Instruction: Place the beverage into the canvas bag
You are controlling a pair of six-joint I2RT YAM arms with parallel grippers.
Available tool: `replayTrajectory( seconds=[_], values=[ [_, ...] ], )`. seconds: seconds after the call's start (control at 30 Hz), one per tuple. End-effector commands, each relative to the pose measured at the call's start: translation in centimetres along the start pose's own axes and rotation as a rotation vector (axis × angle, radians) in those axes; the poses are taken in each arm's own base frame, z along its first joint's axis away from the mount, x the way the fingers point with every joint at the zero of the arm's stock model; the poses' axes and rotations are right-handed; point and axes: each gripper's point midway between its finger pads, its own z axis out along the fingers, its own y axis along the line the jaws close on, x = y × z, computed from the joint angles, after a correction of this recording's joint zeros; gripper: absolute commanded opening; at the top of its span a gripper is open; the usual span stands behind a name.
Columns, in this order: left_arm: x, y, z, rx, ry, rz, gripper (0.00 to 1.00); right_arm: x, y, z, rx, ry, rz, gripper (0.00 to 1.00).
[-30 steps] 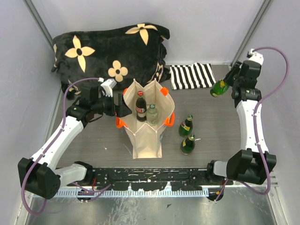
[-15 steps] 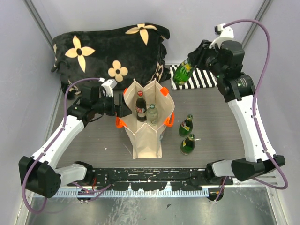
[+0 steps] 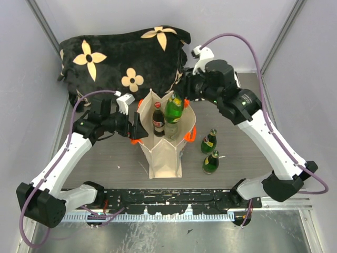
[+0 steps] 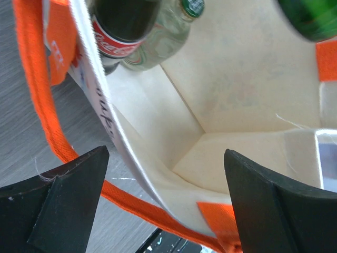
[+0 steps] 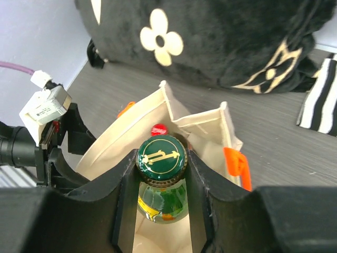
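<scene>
The right claw [image 5: 161,179] has black fingers [image 5: 124,211]. Between them the green bottle [image 5: 160,200] shows a dark green cap with a gold emblem, and yellow on its label. Below this claw the canvas bag [image 3: 164,153] is beige with bright orange handles. Inside it are a dark cola bottle [image 3: 158,121] with a red label and cap, and a clear bottle [image 4: 158,42] with a green cap. Beyond the claw are a black cushion [image 3: 121,52] with cream flowers and a black-and-white striped cloth [image 5: 321,100]. The surface [image 3: 105,158] is grey wood-grain.

Five bottles [image 3: 174,108] [image 3: 158,121] [image 4: 168,31] [image 3: 209,141] [image 3: 211,162]; one bag [image 3: 163,155], cushion [image 3: 121,52], cloth [image 5: 318,100]
</scene>
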Motion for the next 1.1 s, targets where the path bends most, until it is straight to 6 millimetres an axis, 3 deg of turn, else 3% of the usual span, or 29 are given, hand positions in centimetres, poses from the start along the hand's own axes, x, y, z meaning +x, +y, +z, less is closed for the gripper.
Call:
replayTrajectory(
  seconds=[0.0, 0.33, 0.5, 0.77, 1.07],
  values=[
    [1.5, -2.1, -1.7, 0.07, 0.044, 0.056, 0.98, -4.5, 3.7, 0.0, -0.085, -0.18, 0.011, 0.01],
    [4.0, -3.4, -2.9, 0.123, 0.094, 0.083, 0.98, 0.3, 7.9, 4.3, -0.149, -0.09, -0.083, 0.01],
    [4.5, -3.7, -3.2, 0.142, 0.109, 0.094, 0.98, 3.0, 9.1, 5.9, -0.148, -0.056, -0.139, 0.01],
    [4.5, -3.8, -3.0, 0.168, 0.121, 0.108, 0.98, 7.7, 9.2, 8.3, -0.119, -0.036, -0.214, 0.01],
    [4.1, -4.0, -2.7, 0.19, 0.138, 0.122, 0.98, 10.5, 7.6, 10.3, -0.06, -0.029, -0.27, 0.01]
  ],
)
